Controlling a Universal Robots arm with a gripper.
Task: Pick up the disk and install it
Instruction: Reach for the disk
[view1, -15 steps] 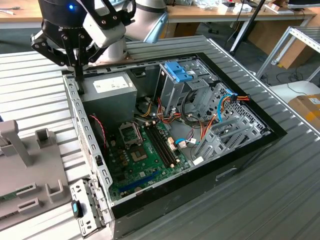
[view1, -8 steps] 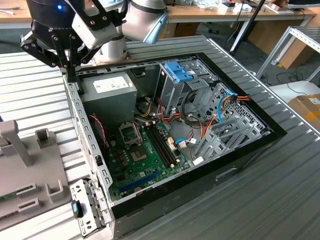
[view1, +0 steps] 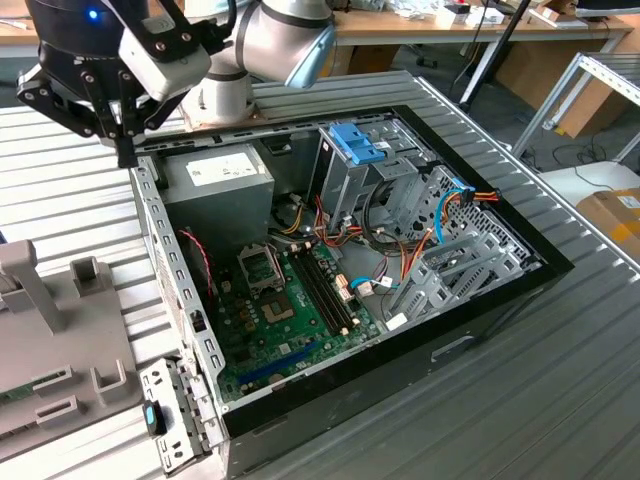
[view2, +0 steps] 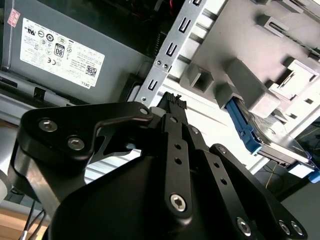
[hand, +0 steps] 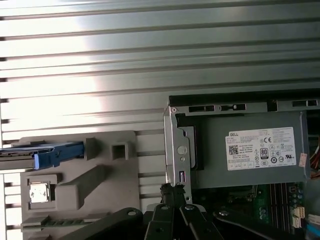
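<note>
The disk is a flat drive with a bright blue side rail. It lies in a slot of the grey plastic fixture on the ribbed table, beside the open computer case. In the second wrist view the disk sticks out of the fixture with its blue rail showing. My gripper hangs over the case's metal side wall near the power supply, apart from the disk. The black fingertips meet with nothing between them, and in the first wrist view the gripper points at the case's edge.
Inside the case are a motherboard, coloured cables and a metal drive cage with a light-blue ribbed latch plate. The grey fixture stands at the exterior view's left. Desks and a metal frame stand beyond the table.
</note>
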